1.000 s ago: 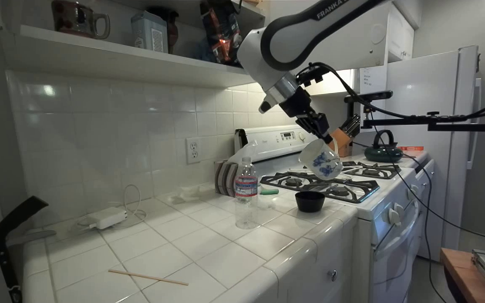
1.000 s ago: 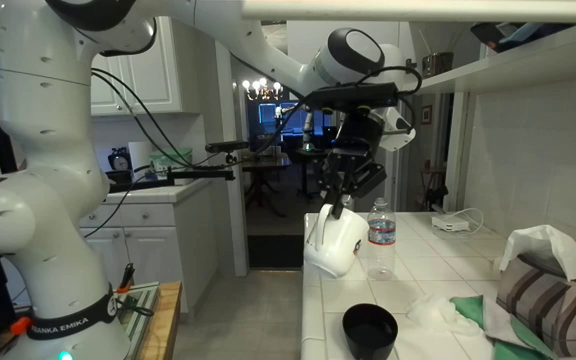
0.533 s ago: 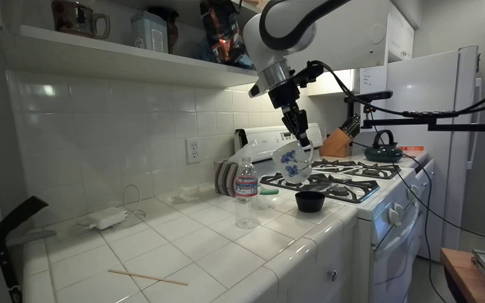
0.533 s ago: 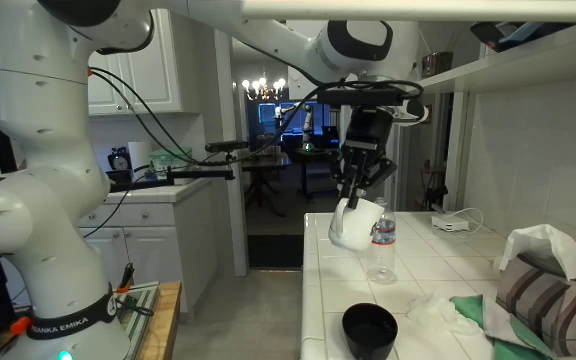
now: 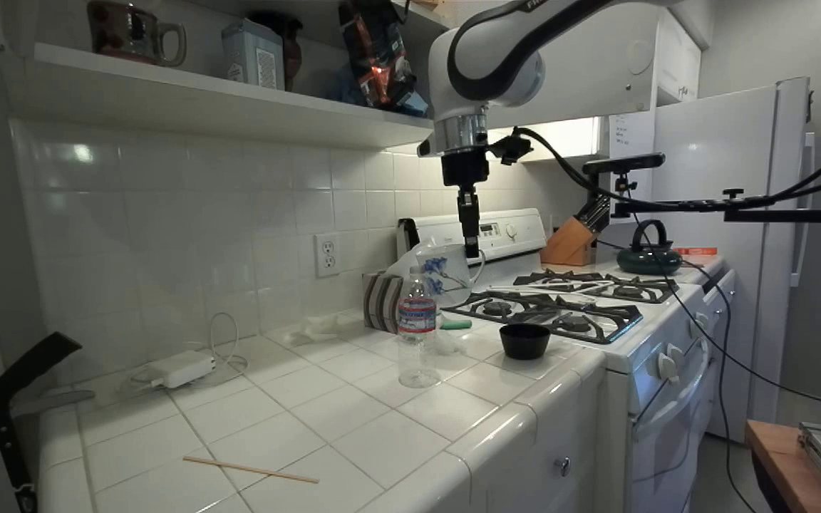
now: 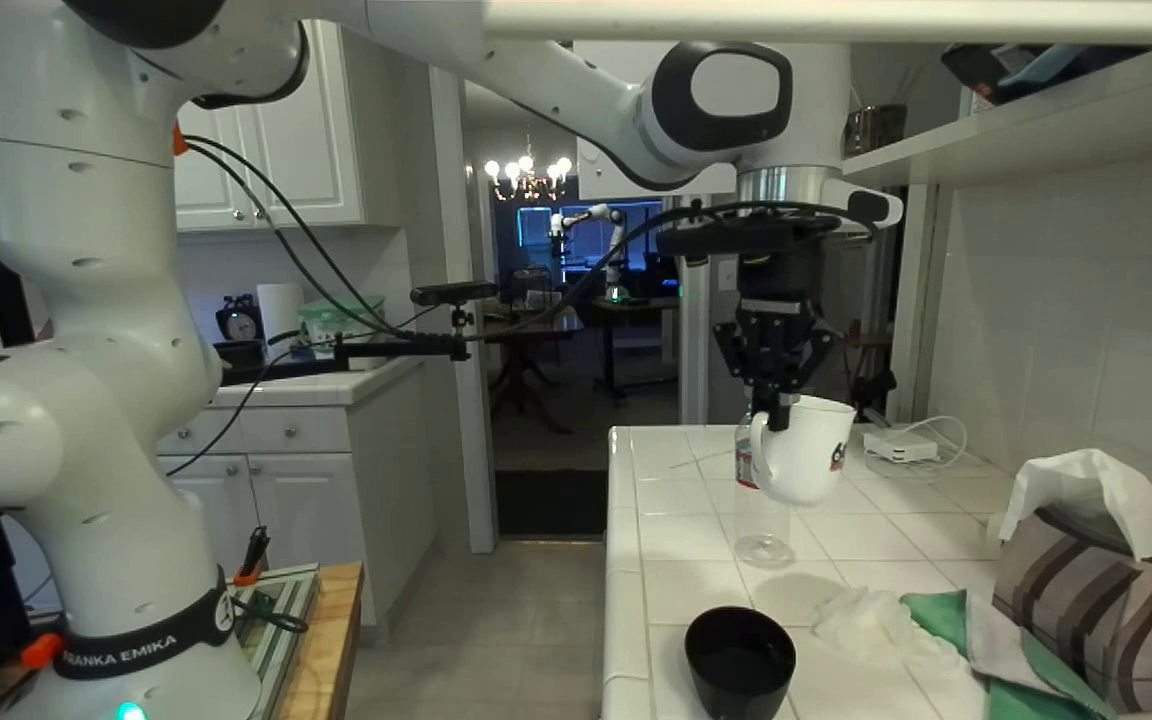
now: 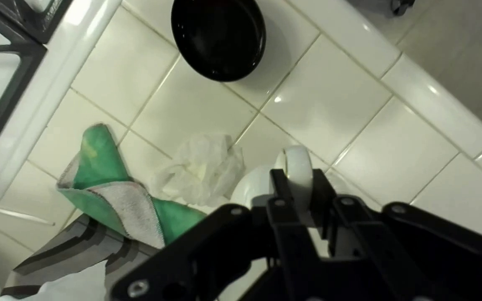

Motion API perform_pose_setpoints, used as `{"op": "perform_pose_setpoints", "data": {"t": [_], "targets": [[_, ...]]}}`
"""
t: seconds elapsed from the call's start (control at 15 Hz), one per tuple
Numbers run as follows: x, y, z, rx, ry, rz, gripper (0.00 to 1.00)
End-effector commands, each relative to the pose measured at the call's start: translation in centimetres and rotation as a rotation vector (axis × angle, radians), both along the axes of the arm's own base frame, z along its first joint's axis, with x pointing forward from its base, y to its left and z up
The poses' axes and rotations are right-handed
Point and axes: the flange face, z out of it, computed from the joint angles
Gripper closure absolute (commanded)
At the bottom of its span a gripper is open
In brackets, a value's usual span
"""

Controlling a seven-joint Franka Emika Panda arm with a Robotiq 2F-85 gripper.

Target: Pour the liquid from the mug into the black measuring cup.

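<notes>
Now, in an exterior view, the bottle (image 5: 417, 320) stands on the table (image 5: 382, 434), partly before the hovering mug (image 5: 452, 274); the tool (image 5: 472, 249) pinches the mug's handle (image 7: 300, 161), probably to let it tip freely; rightward, the black cup (image 5: 524, 345) stands mouth-up, presumably to catch the pour.

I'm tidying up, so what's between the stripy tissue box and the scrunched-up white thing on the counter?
A green-and-grey cloth lies there, folded over; the wrist view shows it.

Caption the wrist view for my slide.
Robotiq gripper holding the white mug by its handle above the tiled counter where the black measuring cup stands.
</notes>
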Motion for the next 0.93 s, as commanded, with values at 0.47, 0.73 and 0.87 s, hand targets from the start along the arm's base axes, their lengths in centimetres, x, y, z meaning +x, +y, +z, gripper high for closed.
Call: {"op": "perform_pose_setpoints", "data": {"t": [0.47, 0.73, 0.87], "targets": [[-0.2, -1.3, -5.2, -0.011, -0.181, -0.353, 0.96], [0.2, -1.3, -6.8, -0.018, -0.167, -0.391, 0.96], [0.2, -1.3, -7.2, -0.018, -0.164, -0.403, 0.96]]}}
